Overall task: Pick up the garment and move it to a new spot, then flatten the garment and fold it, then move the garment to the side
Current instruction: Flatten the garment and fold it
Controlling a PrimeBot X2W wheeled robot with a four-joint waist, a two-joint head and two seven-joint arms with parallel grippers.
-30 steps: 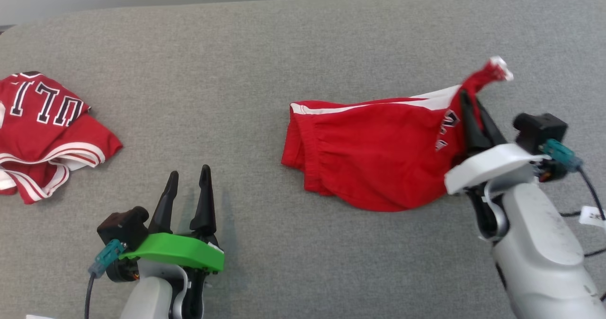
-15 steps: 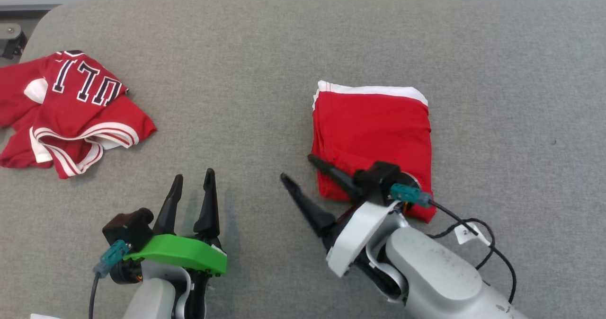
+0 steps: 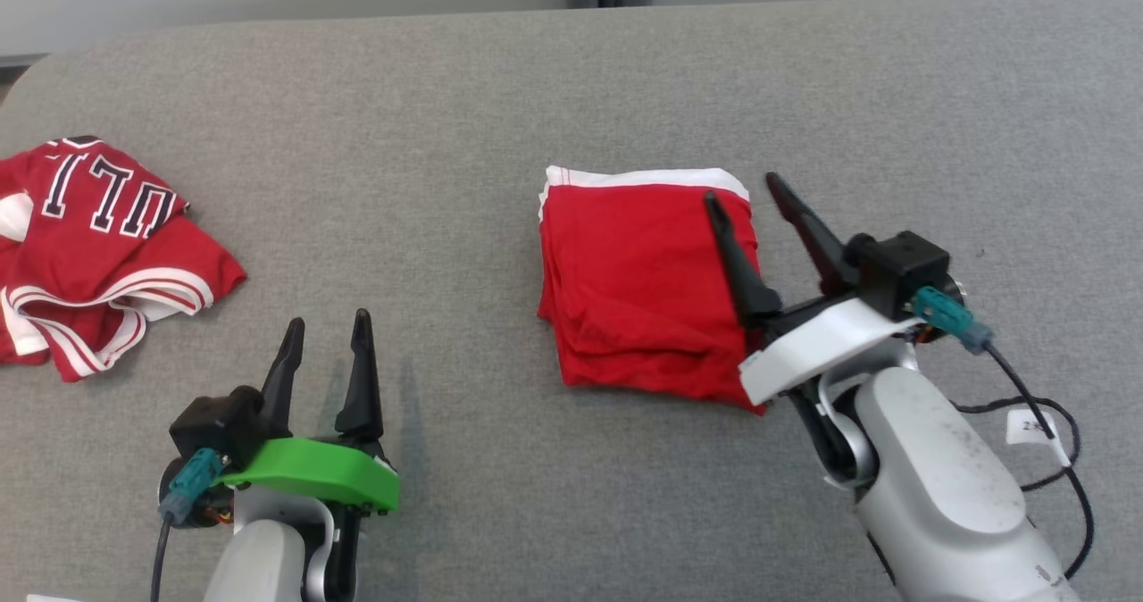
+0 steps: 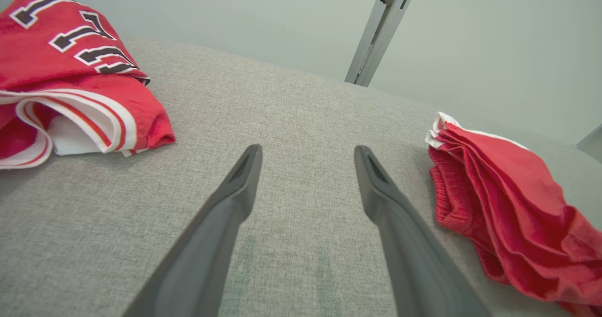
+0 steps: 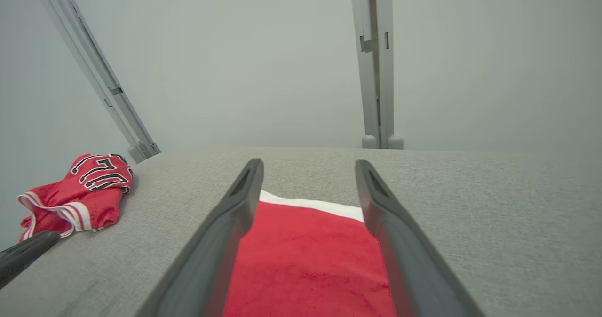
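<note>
Grey table (image 3: 446,93): right pincer (image 3: 741,187) spread wide, empty, above folded garment (image 3: 634,271).

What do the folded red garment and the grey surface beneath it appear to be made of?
Folded red garment: soft matte fabric, likely knit, given its limp creased layers. Grey surface: woven cloth covering, with visible speckled weave.
</note>
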